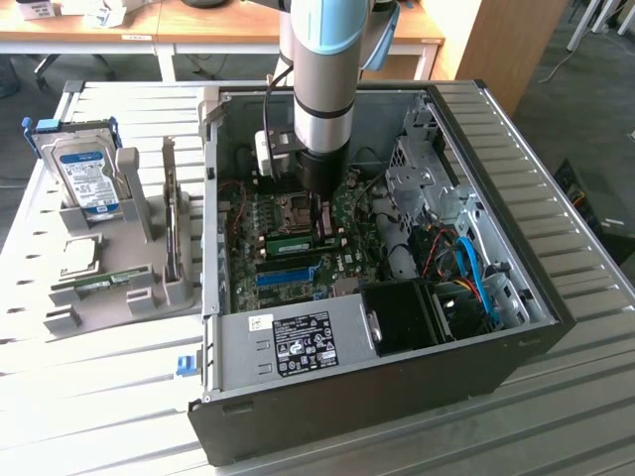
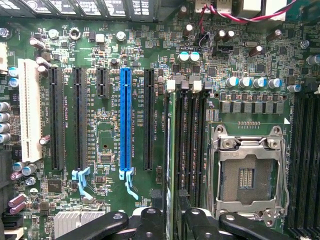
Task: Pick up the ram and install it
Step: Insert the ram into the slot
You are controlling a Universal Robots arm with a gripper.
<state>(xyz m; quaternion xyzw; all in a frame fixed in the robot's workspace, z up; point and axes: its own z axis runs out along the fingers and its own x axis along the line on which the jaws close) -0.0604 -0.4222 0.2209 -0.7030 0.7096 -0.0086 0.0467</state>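
A robot arm [image 1: 317, 89] reaches straight down into an open computer case [image 1: 397, 397] lying on its side. Its black fingers [image 2: 149, 222] are drawn in narrow, one on each side of the ram [image 2: 171, 150], and appear to be gripping it. The ram is a thin green stick seen edge-on, lined up along the first memory slot [image 2: 184, 145]. That slot lies between the long expansion slots and the open processor socket [image 2: 247, 175]. Whether the stick is fully seated cannot be told. The main risk is a slight tilt or offset: if the stick does not meet the slot squarely, downward pressure could bend it, strain the motherboard [image 2: 105, 135] or jam it half in. A white end latch [image 2: 171, 85] that is not fully open could also block it. A loose grip could let the stick slip sideways toward the exposed socket. The case rests on a slatted metal bench [image 1: 99, 397]. Towards the exterior view's left, a grey rack [image 1: 149, 288] on the bench holds a hard drive [image 1: 84, 174] standing upright and a second green stick [image 1: 94, 286] lying flat. Wooden desks [image 1: 198, 25] stand behind the bench, and a dark floor shows at the exterior view's right.
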